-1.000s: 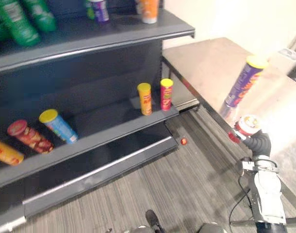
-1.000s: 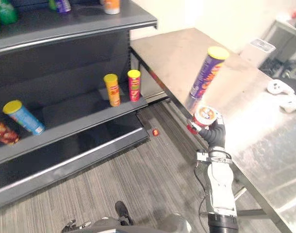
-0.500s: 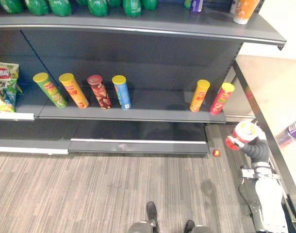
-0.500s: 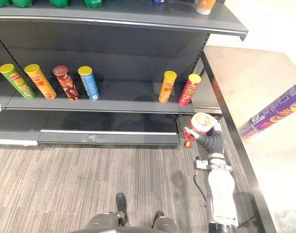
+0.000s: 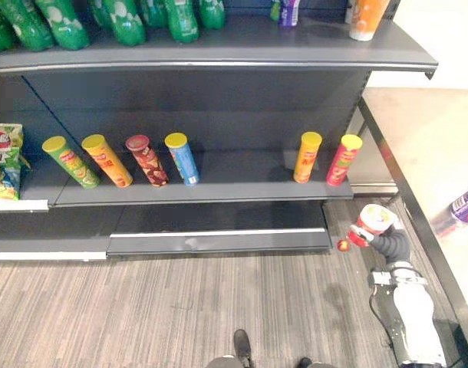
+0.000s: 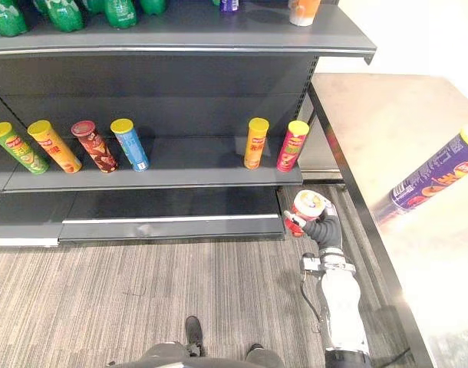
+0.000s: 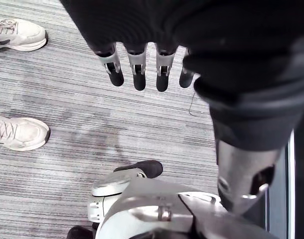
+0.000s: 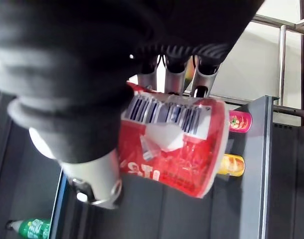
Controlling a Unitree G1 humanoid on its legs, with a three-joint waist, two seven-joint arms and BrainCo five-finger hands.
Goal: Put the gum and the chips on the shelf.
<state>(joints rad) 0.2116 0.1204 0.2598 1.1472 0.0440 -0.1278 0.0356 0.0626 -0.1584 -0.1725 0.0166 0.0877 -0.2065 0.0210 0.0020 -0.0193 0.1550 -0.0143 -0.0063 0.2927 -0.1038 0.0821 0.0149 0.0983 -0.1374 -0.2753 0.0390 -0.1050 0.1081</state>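
**A:** What stands in front of the robot?

**B:** A dark shelf. Green bottles line its top board. On the middle board a green, a yellow, a dark red and a blue can lean in a row. An orange can and a pink can stand near the right end. To the right of the shelf is a pale metal surface.

**A:** And the chips?

**B:** A purple can with a yellow lid is on that surface, apart from both hands.

**A:** Where's the other item?

**B:** A red tub with a white lid is in the right hand. The hand is raised above the grey striped floor, in the gap between the shelf's right end and the surface. It is a little above the level of the middle board, and the tub touches no board.

**A:** How is it gripped?

**B:** In the right wrist view the fingers curl round one side of the tub, and the rest of the hand closes against the other side.

**A:** The other hand?

**B:** The left hand hangs over the floor with straight fingers and holds nothing. A person's white shoes are nearby.

**A:** Anything smaller?

**B:** A small red thing lies on the floor by the shelf's base, just beside the tub as seen from the head.
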